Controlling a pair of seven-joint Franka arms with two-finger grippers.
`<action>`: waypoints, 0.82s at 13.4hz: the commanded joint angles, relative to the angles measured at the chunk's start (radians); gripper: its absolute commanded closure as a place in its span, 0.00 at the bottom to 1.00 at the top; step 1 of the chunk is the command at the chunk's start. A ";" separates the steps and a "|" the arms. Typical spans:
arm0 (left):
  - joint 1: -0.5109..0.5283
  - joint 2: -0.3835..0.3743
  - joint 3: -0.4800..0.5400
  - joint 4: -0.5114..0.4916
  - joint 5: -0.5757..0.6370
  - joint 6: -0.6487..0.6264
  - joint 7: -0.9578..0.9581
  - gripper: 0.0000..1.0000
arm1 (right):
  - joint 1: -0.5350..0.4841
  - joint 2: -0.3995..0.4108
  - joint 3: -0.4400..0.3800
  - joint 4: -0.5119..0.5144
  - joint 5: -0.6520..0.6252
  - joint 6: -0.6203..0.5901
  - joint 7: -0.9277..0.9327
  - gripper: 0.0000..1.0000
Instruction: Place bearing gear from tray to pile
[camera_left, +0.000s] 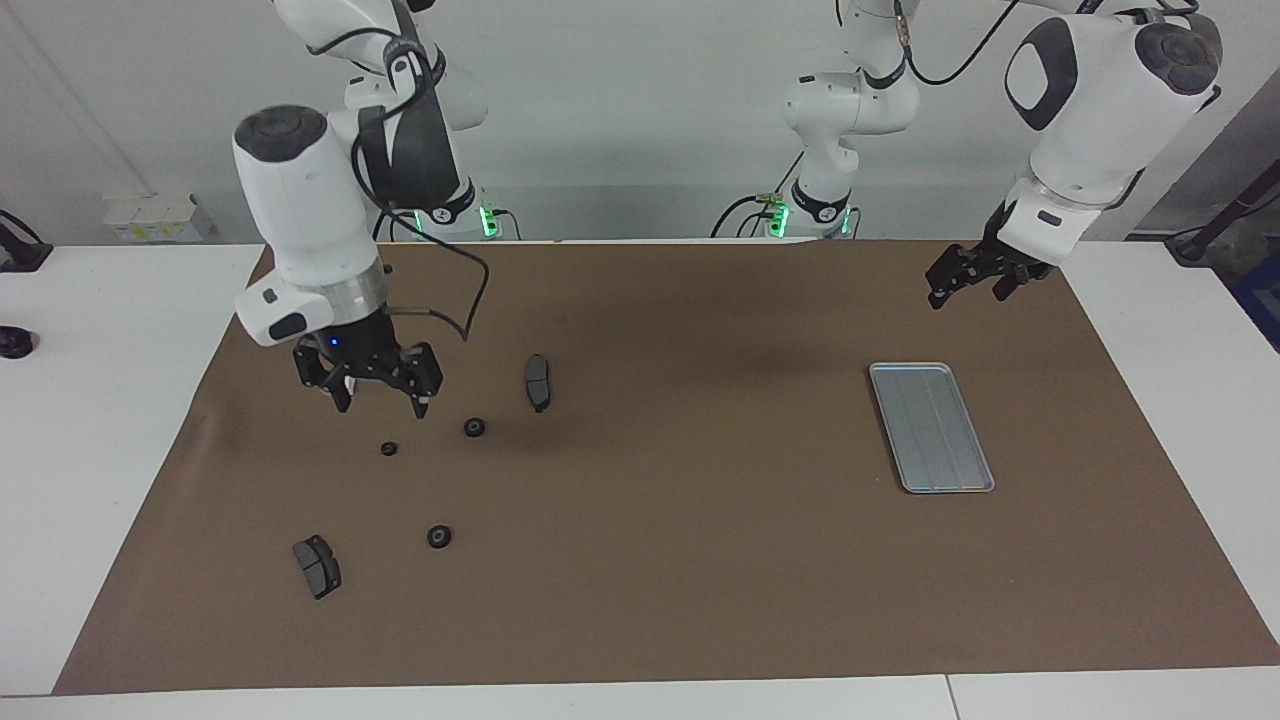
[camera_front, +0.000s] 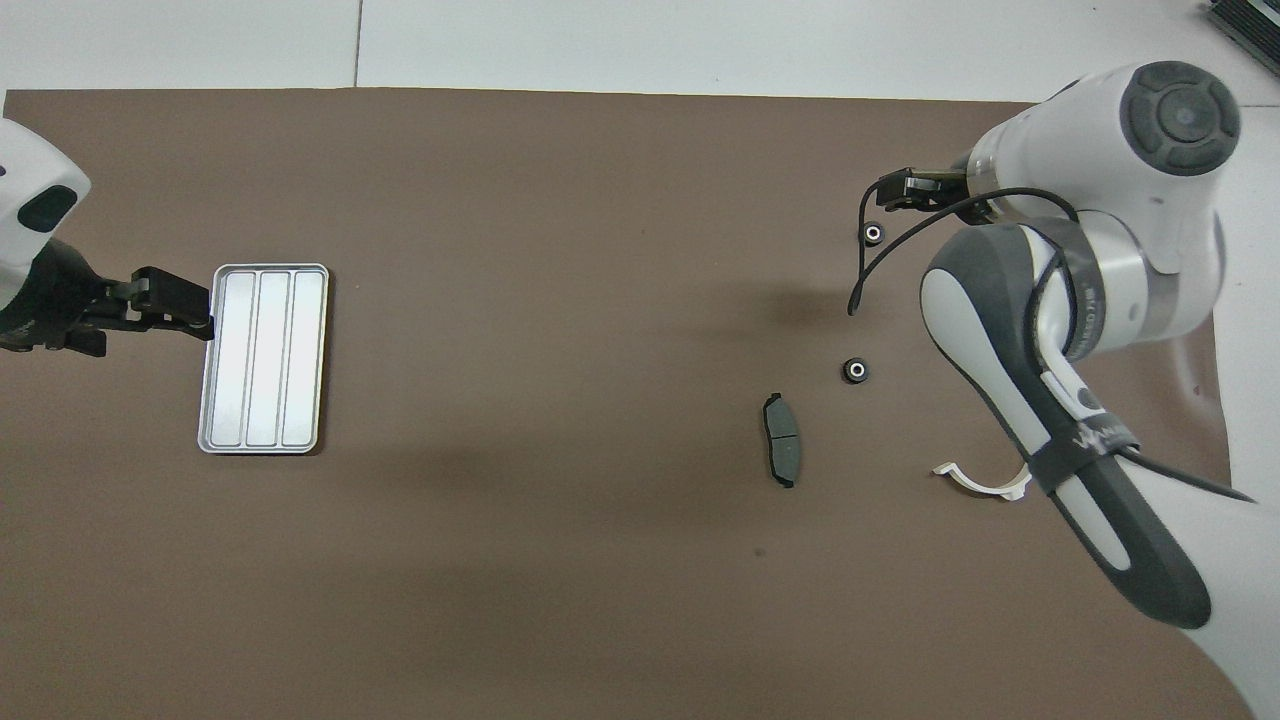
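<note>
Right hand (camera_left: 380, 392) hangs in the air over the pile end of the brown mat (camera_left: 680, 560), fingers spread with nothing between them. One small gear (camera_left: 389, 448) sits on the mat just under it, a second gear (camera_left: 475, 428) is a bit toward the middle of the counter (camera_left: 110, 420), and a third gear (camera_left: 439, 536) is farther from the robots. A brake pad (camera_left: 538, 382) lies beside the second gear, and another pad (camera_left: 317, 566) is out by the third. From overhead, a white bracket (camera_front: 985, 485) peeks out from under the right arm, nearer the robots than the gears.

Left hand (camera_left: 975, 275) hovers near the mat corner at its own end; it's wide open. The tray (camera_left: 931, 427) lies flat on the mat out there, well apart from the pile.
</note>
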 joint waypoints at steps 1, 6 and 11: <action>0.010 -0.032 -0.008 -0.035 0.006 0.010 -0.003 0.00 | -0.054 -0.099 0.010 -0.043 0.028 -0.086 -0.087 0.00; 0.009 -0.032 -0.008 -0.035 0.006 0.010 -0.003 0.00 | -0.088 -0.145 0.004 0.020 0.039 -0.284 -0.120 0.00; 0.010 -0.032 -0.008 -0.035 0.006 0.010 -0.003 0.00 | -0.095 -0.194 0.004 -0.017 0.077 -0.359 -0.140 0.00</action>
